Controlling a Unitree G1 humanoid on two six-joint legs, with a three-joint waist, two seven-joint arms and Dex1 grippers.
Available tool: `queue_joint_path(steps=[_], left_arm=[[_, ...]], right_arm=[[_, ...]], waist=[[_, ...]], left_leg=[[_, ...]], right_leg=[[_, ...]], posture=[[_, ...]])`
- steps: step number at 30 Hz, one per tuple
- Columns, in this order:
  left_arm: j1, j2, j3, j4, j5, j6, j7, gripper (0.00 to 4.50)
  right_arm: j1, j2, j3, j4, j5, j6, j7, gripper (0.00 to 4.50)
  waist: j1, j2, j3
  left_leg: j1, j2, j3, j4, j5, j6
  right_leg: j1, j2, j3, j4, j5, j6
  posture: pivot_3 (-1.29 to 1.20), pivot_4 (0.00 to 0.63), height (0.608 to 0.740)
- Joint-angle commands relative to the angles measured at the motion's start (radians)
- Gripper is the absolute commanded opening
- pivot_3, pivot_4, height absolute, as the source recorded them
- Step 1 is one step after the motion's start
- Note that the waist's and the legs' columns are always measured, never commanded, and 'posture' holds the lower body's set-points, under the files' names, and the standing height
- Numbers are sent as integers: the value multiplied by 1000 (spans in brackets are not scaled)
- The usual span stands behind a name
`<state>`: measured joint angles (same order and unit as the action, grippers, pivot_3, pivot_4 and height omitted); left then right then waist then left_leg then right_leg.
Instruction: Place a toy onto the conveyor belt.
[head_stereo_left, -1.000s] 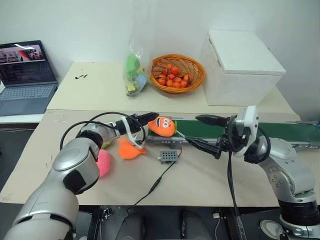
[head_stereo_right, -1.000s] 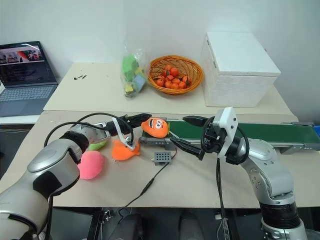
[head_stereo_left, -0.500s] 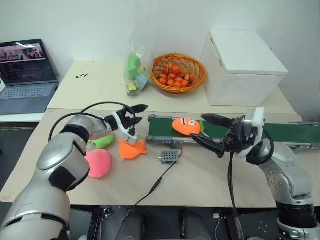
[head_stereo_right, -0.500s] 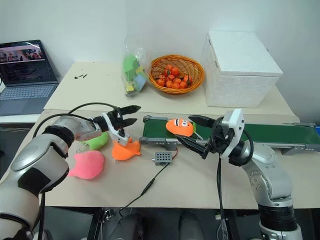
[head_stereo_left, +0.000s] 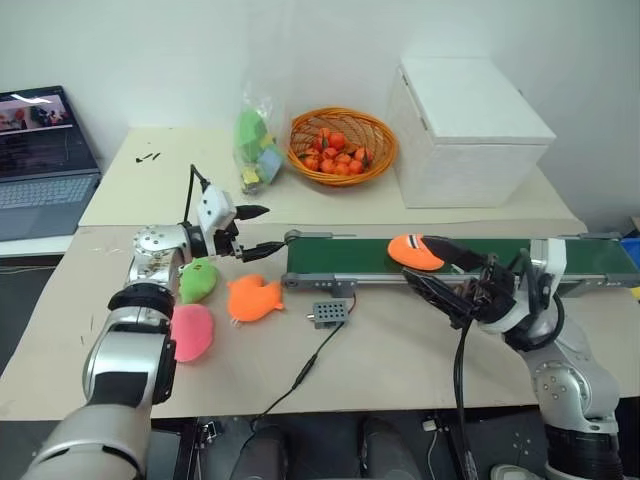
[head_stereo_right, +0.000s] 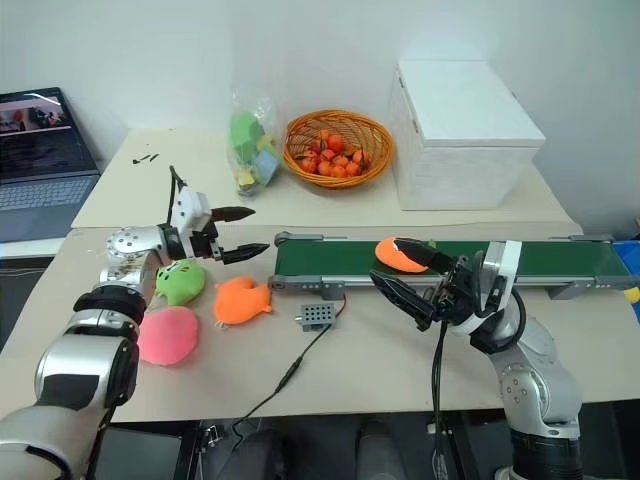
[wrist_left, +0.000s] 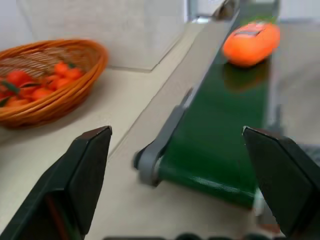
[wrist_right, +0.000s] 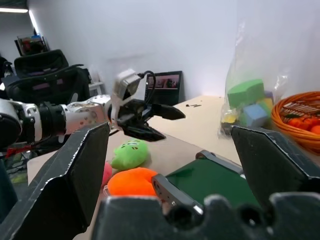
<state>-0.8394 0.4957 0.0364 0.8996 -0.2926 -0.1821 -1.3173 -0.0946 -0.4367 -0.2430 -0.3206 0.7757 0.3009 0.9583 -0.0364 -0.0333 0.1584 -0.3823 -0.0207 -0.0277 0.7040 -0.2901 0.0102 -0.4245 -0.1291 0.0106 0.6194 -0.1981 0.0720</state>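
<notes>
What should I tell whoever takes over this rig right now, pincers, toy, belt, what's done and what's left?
Left pincer: open, empty, off the left end of the conveyor belt, above the table.
Right pincer: open, empty, at the belt's near edge beside the toy.
Toy: lying on the green belt, around its middle, free of both pincers.
Done: toy placed on the belt.
Left: nothing but drawing both arms clear. The green plush, flat orange plush and pink plush lie on the table.

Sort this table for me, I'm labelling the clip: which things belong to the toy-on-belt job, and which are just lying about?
Job:
toy, lying on the belt
conveyor belt
left gripper, open and empty

Lying about:
flat orange plush
green plush
pink plush
fruit basket
white box
laptop
</notes>
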Motion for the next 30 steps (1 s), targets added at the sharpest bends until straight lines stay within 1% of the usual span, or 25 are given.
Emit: queue_joint_path(steps=[1,2,4,10,24,30], left_arm=[[89,-4,33,-237,-81,166,22,4465],[112,-4,37,-281,-94,209,32,4465],[148,-2,38,-332,-93,239,54,4465],[188,1,40,-398,-89,291,76,4465],[212,7,10,-473,-72,323,45,4465],[223,16,-15,-503,-75,330,-2,4465]], right_arm=[[10,7,-13,-29,30,-18,0,4500],[13,7,-13,-30,29,-17,-1,4500],[15,9,-15,-32,34,-15,-5,4500],[14,2,-11,-27,34,-16,-7,4500],[-8,-8,3,-11,19,-14,-10,4500],[-11,-14,6,-10,21,-13,-4,4500]], waist=[[-2,0,0],[-2,0,0],[-1,0,0],[4,0,0],[18,0,0],[21,0,0]], left_leg=[[1,0,-1,0,0,0],[1,0,-2,0,0,0],[2,0,-2,1,0,0],[8,0,-2,1,0,0],[9,0,-1,0,0,0],[9,0,0,0,0,0]], right_leg=[[0,0,0,1,0,0],[0,0,1,2,0,0],[0,0,2,4,0,0],[3,0,3,7,0,0],[3,0,4,7,0,-1],[3,0,4,6,0,-1]], posture=[[0,150,727],[0,150,727],[0,150,727],[0,150,727],[0,150,727],[0,150,727]])
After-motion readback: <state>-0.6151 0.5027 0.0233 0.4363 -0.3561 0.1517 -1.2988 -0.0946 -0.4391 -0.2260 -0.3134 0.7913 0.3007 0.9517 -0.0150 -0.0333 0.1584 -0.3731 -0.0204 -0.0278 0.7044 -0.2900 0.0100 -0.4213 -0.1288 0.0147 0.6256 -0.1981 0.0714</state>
